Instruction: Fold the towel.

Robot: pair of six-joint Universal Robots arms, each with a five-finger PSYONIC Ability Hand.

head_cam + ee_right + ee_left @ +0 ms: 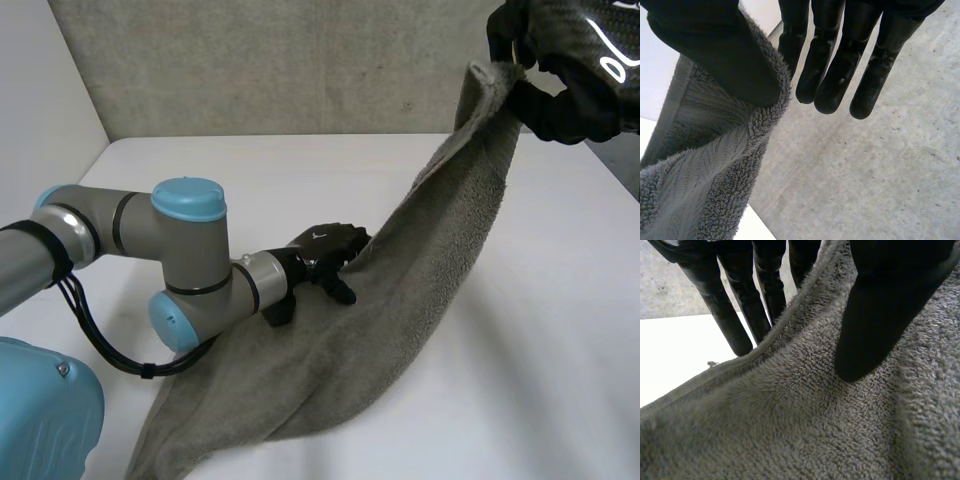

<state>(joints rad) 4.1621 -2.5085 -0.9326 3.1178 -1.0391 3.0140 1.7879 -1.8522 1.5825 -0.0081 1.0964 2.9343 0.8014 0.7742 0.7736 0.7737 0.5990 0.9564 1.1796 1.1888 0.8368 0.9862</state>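
A grey towel (430,270) runs slanting from the table's near left up to the far right, where one corner hangs in the air. My right hand (570,70) holds that raised corner high above the table. In the right wrist view its thumb (710,45) pinches the towel's (715,165) hem against the fingers. My left hand (325,250) is at the towel's left long edge, about halfway along. Its thumb (880,315) lies on the towel's (790,420) pile and its fingers (735,315) reach behind the hem, but the hand is still open around the edge.
The towel's low end lies bunched on the white table (300,170) near my left arm (120,240). A grey wall (280,60) closes the back and a white wall (40,90) stands at the left.
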